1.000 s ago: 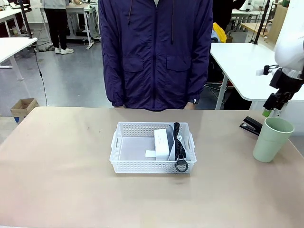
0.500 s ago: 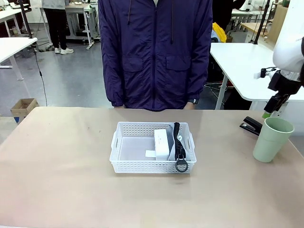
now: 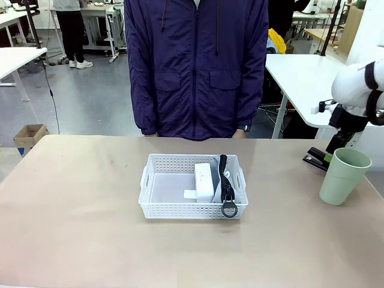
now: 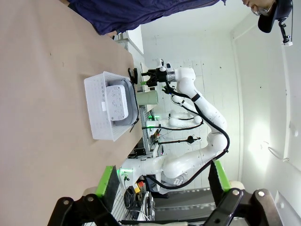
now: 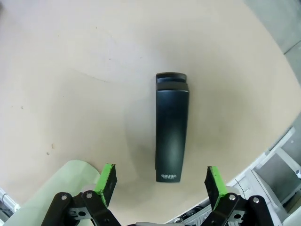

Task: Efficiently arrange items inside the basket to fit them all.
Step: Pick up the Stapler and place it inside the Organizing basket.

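Observation:
The white basket (image 3: 180, 210) sits mid-table and holds the small white box (image 3: 205, 179) beside the grey pouch, whose black strap (image 3: 225, 178) ends in a ring at the front wall. At the right edge stand the pale green cup (image 3: 343, 176) and, just behind it, the black stapler (image 3: 315, 159). My right gripper (image 3: 329, 155) hovers open over the stapler (image 5: 171, 126), its green pads (image 5: 107, 182) spread on either side of it, apart from it; the cup (image 5: 56, 189) is next to it. My left gripper (image 4: 162, 182) is open and holds nothing, far from the basket (image 4: 99, 120).
A person in a purple jacket (image 3: 198, 66) stands at the far edge, hands down. The table edge lies close behind the stapler (image 5: 263, 117). White tables stand at the back left and right. Bare tabletop spreads left and in front of the basket.
My right arm has come down and a little leftward, bringing its gripper lower over the stapler. Basket, box, pouch and cup have not moved.

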Robot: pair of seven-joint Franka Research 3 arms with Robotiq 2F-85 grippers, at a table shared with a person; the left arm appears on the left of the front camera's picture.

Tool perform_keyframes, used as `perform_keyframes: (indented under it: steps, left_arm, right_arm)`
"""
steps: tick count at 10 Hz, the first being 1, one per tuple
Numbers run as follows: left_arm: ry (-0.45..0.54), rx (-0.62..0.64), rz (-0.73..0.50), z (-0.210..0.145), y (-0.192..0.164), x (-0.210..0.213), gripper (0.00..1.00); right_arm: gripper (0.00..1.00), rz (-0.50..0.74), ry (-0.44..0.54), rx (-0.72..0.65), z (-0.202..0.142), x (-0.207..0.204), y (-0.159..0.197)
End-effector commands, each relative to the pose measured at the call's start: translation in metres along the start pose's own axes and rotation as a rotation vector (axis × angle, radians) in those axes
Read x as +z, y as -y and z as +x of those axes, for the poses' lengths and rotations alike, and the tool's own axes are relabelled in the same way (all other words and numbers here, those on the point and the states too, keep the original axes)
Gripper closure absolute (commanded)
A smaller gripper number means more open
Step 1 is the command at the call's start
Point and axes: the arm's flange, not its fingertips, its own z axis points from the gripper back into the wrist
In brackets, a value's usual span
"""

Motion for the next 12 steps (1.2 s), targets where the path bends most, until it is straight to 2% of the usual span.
perform_keyframes:
  steps: [1, 6, 12]
  left_arm:
    - [-0.003, 0.001, 0.012, -0.002, 0.004, -0.001, 0.00]
    - [-0.003, 0.001, 0.012, -0.002, 0.004, -0.001, 0.00]
    - [-0.003, 0.001, 0.012, -0.002, 0.004, -0.001, 0.00]
  right_arm:
    - [0.00, 0.022, 0.007, 0.061, 0.002, -0.014, 0.005]
    - [0.00, 0.037, -0.026, 0.071, 0.007, -0.051, 0.004]
    - [0.00, 0.029, -0.027, 0.070, 0.009, -0.059, 0.007]
